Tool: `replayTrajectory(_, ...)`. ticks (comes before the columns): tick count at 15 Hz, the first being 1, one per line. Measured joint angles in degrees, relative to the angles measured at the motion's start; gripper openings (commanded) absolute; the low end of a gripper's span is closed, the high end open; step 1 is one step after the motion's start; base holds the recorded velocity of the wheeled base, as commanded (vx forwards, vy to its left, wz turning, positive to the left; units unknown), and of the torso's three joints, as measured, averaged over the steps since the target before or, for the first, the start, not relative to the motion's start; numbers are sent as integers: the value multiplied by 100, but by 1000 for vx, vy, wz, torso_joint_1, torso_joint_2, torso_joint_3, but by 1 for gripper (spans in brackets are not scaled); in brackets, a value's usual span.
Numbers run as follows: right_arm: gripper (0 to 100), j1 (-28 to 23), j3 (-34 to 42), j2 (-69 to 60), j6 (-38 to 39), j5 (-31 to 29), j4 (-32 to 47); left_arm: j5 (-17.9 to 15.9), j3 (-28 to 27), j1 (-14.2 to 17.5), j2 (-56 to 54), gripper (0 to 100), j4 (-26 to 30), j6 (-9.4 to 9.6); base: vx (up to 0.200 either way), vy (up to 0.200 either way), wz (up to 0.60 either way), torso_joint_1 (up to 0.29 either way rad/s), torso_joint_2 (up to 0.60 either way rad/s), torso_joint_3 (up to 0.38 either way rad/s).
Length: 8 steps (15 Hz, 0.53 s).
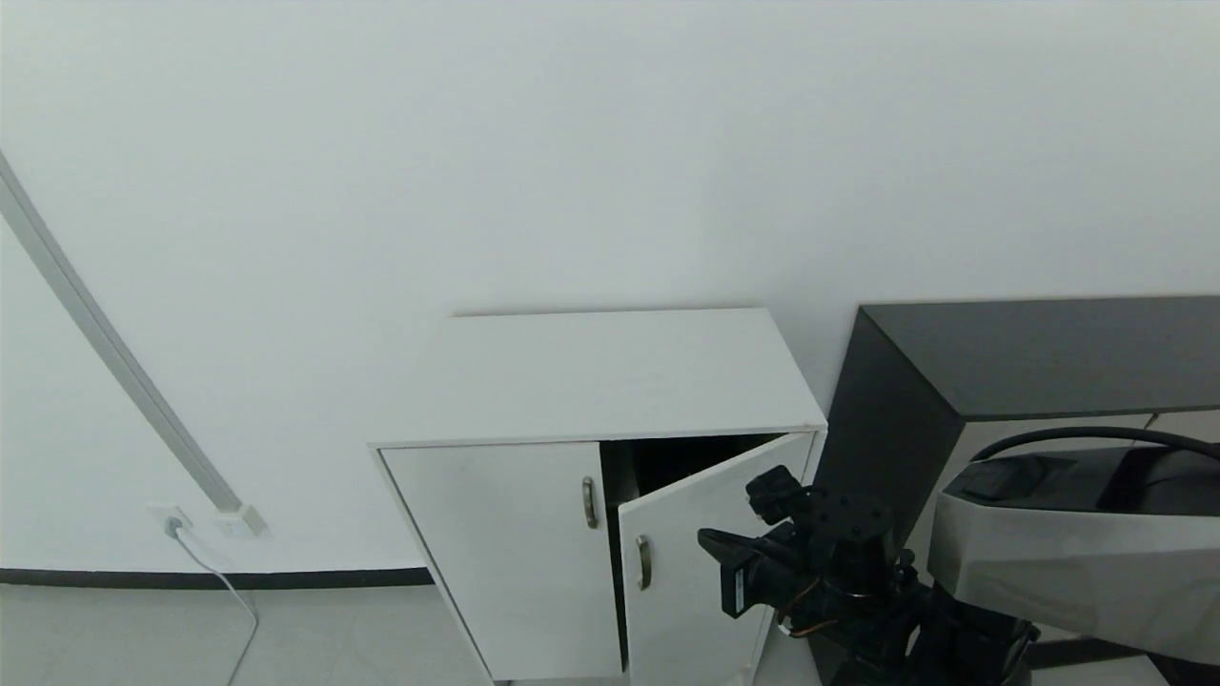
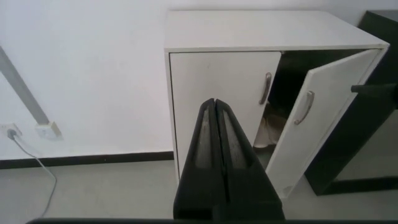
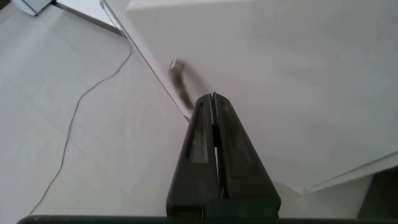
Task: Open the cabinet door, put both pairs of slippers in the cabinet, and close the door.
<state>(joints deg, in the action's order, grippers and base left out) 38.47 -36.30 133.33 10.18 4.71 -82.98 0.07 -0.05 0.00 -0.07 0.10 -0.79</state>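
Observation:
The white cabinet stands against the wall, its left door closed. Its right door hangs partly open, with a dark gap behind it. My right gripper is shut, at the outer face of the right door and close to its metal handle. In the right wrist view its closed fingertips sit just beside that handle. My left gripper is shut and holds nothing, some way in front of the cabinet. Something beige lies inside on the cabinet floor, possibly slippers.
A black cabinet stands directly right of the white one, close to the open door's swing. A wall socket with a white cable is at the left, and the cable trails onto the pale floor. A grey conduit runs up the wall.

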Motion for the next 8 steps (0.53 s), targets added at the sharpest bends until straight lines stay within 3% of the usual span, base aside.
replayTrajectory(8,0,0,-27,24,-35,-2,-52,0,-2,0,0,0,0,0,0,0,0,0,0,0)
